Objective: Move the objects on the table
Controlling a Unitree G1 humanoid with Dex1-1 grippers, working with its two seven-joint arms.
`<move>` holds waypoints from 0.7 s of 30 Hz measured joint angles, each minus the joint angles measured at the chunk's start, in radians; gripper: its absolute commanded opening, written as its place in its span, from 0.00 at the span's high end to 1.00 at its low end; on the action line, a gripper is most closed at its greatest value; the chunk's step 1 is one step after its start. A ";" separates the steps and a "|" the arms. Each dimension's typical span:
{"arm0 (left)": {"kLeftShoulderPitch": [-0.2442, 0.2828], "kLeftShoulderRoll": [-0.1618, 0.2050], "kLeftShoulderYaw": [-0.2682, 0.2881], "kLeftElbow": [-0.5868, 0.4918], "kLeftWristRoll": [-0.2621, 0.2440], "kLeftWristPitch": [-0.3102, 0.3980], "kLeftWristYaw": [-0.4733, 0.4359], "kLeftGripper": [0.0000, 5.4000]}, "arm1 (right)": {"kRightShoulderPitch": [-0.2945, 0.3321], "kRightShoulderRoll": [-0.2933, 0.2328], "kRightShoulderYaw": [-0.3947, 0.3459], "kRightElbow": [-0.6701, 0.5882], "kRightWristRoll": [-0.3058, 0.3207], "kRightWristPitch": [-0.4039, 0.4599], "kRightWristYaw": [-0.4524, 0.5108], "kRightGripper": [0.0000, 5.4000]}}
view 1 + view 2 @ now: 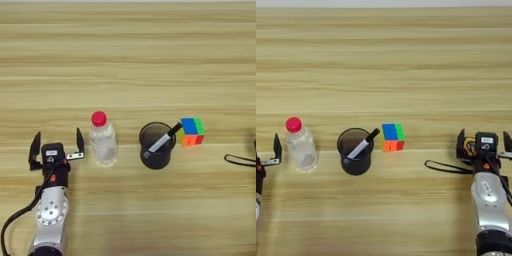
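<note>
With the pen (161, 142) standing in the mesh cup (157, 146), left gripper (56, 148) waits spread just left of the bottle (103, 140), seemingly for grasping; right gripper (485, 146), spread, sits far right.

One small clear bottle (103, 141), one black mesh cup (157, 146) with one white pen (163, 140) inside, one coloured cube (192, 131), and what seems one black strap (446, 168) beside the right pincer (484, 145).

The left pincer (56, 142) is hovering spread open above the table (128, 60), just left of the bottle (103, 140); the pen (162, 141) is leaning inside the mesh cup (157, 146); a coloured cube (192, 131) is sitting beside it.
</note>
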 measured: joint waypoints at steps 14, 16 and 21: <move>-0.012 0.012 0.001 0.018 -0.003 -0.003 -0.002 0.00 | -0.088 -0.004 0.008 0.252 0.023 -0.083 0.044 0.01; -0.012 0.012 0.001 0.019 -0.003 -0.004 -0.002 0.00 | -0.094 -0.004 0.007 0.275 0.027 -0.081 0.044 0.01; -0.012 0.012 0.001 0.019 -0.004 -0.006 -0.003 0.00 | -0.121 -0.004 0.001 0.349 0.047 -0.068 0.053 0.01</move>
